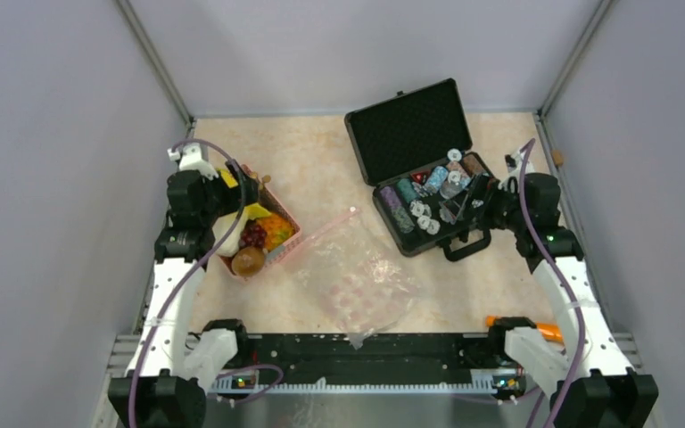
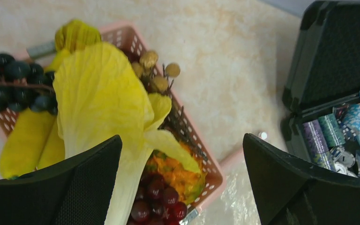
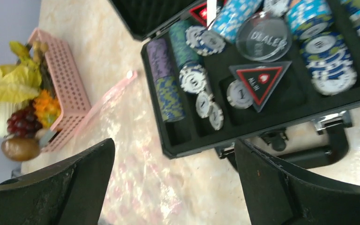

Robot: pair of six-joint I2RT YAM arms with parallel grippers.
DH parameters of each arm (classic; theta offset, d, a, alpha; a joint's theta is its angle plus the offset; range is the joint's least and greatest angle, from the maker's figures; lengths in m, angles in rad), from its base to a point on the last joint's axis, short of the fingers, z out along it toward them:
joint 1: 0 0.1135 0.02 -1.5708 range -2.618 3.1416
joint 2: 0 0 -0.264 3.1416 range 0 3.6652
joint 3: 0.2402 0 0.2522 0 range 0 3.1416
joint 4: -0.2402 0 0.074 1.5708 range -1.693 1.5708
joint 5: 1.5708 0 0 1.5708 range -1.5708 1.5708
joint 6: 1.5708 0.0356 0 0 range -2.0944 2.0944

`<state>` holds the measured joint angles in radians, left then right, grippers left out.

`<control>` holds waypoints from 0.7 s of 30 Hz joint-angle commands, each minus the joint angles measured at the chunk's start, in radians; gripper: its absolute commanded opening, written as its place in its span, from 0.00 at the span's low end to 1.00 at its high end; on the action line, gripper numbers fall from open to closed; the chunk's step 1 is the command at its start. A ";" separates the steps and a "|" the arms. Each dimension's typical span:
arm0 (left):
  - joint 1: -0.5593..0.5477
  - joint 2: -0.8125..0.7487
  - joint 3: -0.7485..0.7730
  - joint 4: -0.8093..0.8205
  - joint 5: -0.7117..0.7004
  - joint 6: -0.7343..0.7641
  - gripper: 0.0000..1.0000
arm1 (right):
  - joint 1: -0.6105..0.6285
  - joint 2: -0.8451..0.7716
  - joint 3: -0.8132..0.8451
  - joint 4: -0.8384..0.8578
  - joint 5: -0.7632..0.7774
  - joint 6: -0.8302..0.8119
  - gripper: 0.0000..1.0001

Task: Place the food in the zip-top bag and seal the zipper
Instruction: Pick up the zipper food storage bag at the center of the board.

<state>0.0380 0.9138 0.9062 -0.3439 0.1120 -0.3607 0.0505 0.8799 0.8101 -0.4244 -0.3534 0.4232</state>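
Black fingers [image 2: 75,187] of the left hand [image 2: 182,140] filled the bottom of the left wrist view, spread wide with nothing between them, hovering right over the food [image 1: 254,236]. All food sat piled in a pink basket [image 1: 290,241] at the left side of the worktop [image 1: 321,169]: a big yellow leafy piece [image 2: 98,93] on top, a dark grape bunch [image 2: 14,79] at the far end, yellow banana-like pieces [image 2: 26,140] under it, red grapes [image 2: 157,197] beside an orange piece [image 2: 178,173], and a brown kiwi-like ball [image 1: 248,260] at the near end. Just right of the basket the zip-top bag [image 1: 361,276] lay flat and crinkled on the worktop, between basket and case, toward the near edge. Its zipper [image 1: 325,227], a thin pink strip, ran diagonally along the far-left edge, close by the basket's corner; could not tell whether it was sealed. Further right a black case [image 1: 428,169] stood open, lid tilted back, with poker chips [image 3: 168,93] in rows and a clear dealer button [image 3: 264,36] inside. Over the case's near right side hung the right hand [image 3: 173,143], also spread wide and holding nothing. Near the right arm's base lay an orange object [image 1: 544,330], too small to identify.
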 commanded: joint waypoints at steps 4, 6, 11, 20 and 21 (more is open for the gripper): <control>0.005 -0.107 -0.121 0.025 -0.101 -0.149 0.99 | 0.176 0.019 0.023 0.005 -0.111 -0.049 0.97; 0.004 -0.132 -0.154 0.030 -0.094 -0.161 0.99 | 0.306 0.037 0.033 -0.020 0.000 -0.061 0.97; 0.005 -0.230 -0.179 0.012 0.006 -0.177 0.99 | 0.550 0.075 0.004 0.010 0.178 0.037 0.86; 0.005 -0.469 -0.275 0.117 0.243 -0.152 0.99 | 0.909 0.058 -0.155 0.086 0.507 0.316 0.91; 0.006 -0.487 -0.285 0.130 0.273 -0.145 0.99 | 0.941 0.042 -0.185 0.083 0.548 0.365 0.91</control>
<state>0.0387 0.4919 0.6537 -0.3183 0.2310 -0.5289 0.9077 0.9779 0.7010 -0.3870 0.0044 0.5938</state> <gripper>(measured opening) 0.986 0.903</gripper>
